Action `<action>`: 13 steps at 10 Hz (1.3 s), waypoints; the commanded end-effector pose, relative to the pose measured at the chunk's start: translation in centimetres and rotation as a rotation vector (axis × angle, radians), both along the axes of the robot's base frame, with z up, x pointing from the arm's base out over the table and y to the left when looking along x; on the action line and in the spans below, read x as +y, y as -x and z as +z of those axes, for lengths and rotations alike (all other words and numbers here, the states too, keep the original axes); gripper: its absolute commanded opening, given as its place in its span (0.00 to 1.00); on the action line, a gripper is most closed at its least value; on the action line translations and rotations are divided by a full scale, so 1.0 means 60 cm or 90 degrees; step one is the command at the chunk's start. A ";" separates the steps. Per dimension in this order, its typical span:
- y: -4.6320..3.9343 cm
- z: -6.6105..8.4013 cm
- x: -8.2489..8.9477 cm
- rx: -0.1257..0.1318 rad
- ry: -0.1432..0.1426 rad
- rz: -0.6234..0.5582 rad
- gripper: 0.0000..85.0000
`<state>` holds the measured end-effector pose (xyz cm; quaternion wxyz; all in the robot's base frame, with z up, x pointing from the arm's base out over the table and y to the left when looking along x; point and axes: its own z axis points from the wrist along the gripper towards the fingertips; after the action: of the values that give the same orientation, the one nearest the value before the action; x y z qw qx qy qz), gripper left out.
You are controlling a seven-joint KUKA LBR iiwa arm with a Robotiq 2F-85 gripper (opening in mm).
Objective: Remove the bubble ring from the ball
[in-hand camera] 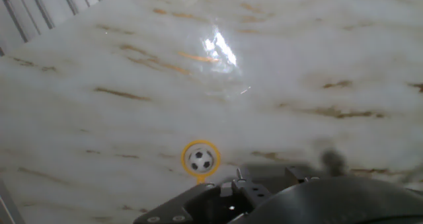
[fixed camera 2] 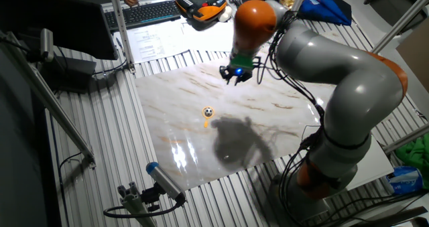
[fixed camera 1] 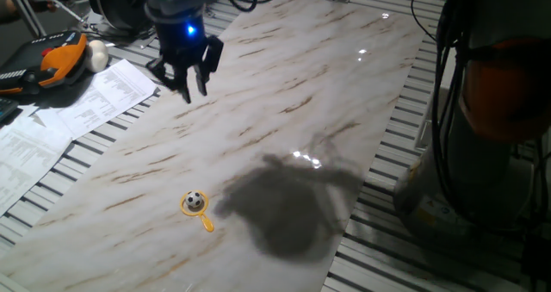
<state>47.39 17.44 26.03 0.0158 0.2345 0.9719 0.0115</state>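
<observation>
The tiny black-and-white ball [fixed camera 1: 195, 199] lies on the marble board with the yellow-orange bubble ring [fixed camera 1: 187, 205] around it; the ring's stubby handle points toward the near edge. Both also show in the other fixed view, ball [fixed camera 2: 209, 111] and ring [fixed camera 2: 206, 123], and in the hand view, ball [in-hand camera: 200, 160] and ring [in-hand camera: 185, 155]. My gripper [fixed camera 1: 191, 87] hangs in the air well behind the ball, toward the far left of the board, fingers apart and empty. It also shows in the other fixed view [fixed camera 2: 236, 78]. In the hand view the hand's body and parts of the fingers show, along the bottom edge.
An orange-and-black teach pendant [fixed camera 1: 52, 64], a larger plain white ball [fixed camera 1: 97, 55] and printed papers [fixed camera 1: 77, 111] lie off the board's far left. A keyboard [fixed camera 2: 151, 13] is beyond. The arm's shadow [fixed camera 1: 293, 201] falls right of the ball. Slatted metal surrounds the board.
</observation>
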 end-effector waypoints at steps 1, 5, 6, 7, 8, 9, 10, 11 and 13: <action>0.004 -0.005 0.034 -0.004 -0.001 -0.006 0.40; 0.012 -0.024 0.080 -0.020 -0.003 -0.038 0.40; 0.012 -0.032 0.080 -0.025 -0.014 -0.040 0.40; 0.010 -0.038 0.080 -0.028 -0.018 -0.041 0.40; 0.010 -0.041 0.079 -0.029 -0.017 -0.043 0.40; 0.010 -0.040 0.080 -0.025 -0.018 -0.046 0.40; 0.013 -0.040 0.081 -0.023 -0.020 -0.049 0.40; 0.016 -0.041 0.083 -0.024 -0.015 -0.051 0.40; 0.021 -0.042 0.085 -0.029 -0.006 -0.058 0.40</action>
<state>46.12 22.49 23.50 0.0389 0.2783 0.9595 0.0170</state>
